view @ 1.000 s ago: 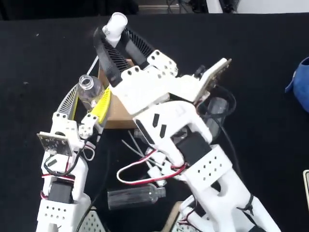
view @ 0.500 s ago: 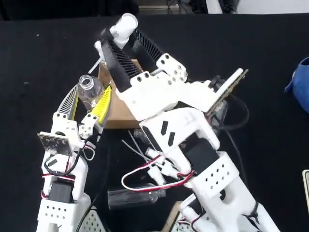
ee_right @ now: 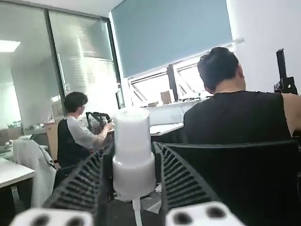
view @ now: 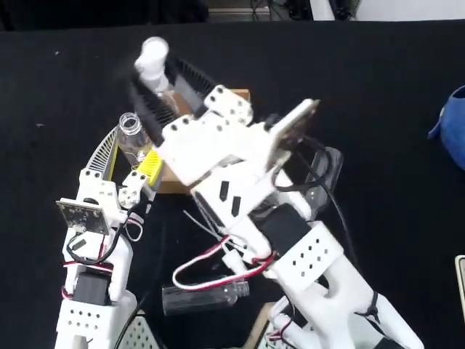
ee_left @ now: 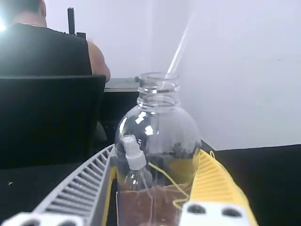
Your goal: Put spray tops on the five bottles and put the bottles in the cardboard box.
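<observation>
Swinging left since the earlier frames, the right arm now carries its spray top (view: 153, 54) to a spot just far of the open bottle (view: 132, 134), where half a second ago it sat farther right over the box (view: 173, 182). The left arm and its bottle have not shifted.

The right pincer (view: 156, 73) is clamped on the white spray top, one ribbed black finger on each side of its collar, nozzle end up. The thin dip tube (ee_left: 181, 44) hangs below it and slants down toward the bottle's mouth; whether its tip has entered the neck cannot be told.

The left pincer (view: 134, 145) grips the clear bottle upright around its body, a grey finger on the left and a yellow one on the right. The bottle has no top, and it sits at the box's left edge.

In the left wrist view, a smaller bottle with a spray top (ee_left: 133, 157) shows through the clear one, above the brown of the box.

Another bare bottle (view: 203, 297) lies on its side on the black table (view: 378, 109), near the arm bases and well apart from the box.
</observation>
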Available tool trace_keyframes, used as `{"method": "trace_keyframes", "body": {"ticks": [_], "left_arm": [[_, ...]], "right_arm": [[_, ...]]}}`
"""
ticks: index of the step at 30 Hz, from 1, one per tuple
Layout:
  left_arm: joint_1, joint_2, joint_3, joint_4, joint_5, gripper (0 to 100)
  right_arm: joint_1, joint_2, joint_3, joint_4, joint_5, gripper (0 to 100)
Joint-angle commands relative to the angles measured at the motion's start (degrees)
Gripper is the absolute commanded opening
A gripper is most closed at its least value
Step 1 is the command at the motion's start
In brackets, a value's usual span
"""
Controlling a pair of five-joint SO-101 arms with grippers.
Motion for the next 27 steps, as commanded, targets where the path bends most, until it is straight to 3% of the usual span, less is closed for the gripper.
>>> {"method": "trace_keyframes", "body": {"ticks": [1,21,27], "left_arm": [[-0.2,-0.5,1.2,-1.5,-0.7,3],[-0.2,-0.5,1.2,-1.5,-0.7,3],[-0.2,-0.5,1.2,-1.5,-0.7,3]], "right_arm": [[-2.3,0.1,-0.6,0.9,2.5,1.1],[-2.2,-9.5,0.4,0.8,2.2,1.1],[-2.2,-8.4,2.9,-5.3,2.2,1.1]]}}
